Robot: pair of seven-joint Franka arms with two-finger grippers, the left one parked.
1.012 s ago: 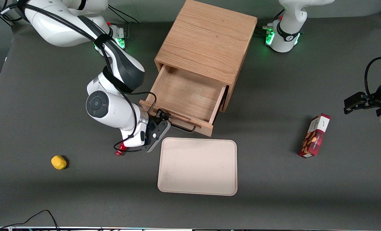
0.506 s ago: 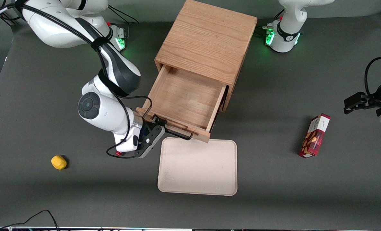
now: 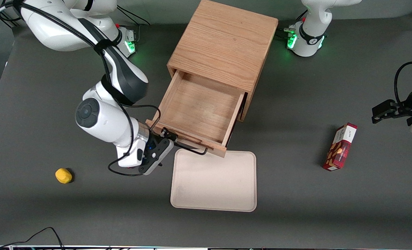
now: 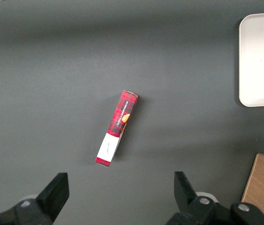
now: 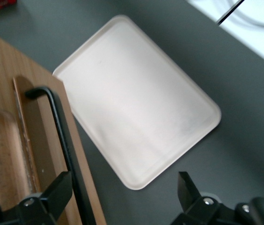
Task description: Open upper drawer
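Only wrist-seen: gripper [image 5: 122, 194] fingers spread, upper drawer [image 3: 199, 111] handle [image 5: 62, 140] between.

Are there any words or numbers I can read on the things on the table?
Red rectangular snack box: it has print on its side, too small and blurred to read.
White label end of that box: faint marks, unreadable.
Light oak upper drawer, beige flat tray, small yellow lump: no writing.
The claw is at the drawer's black wire handle; no writing on it.
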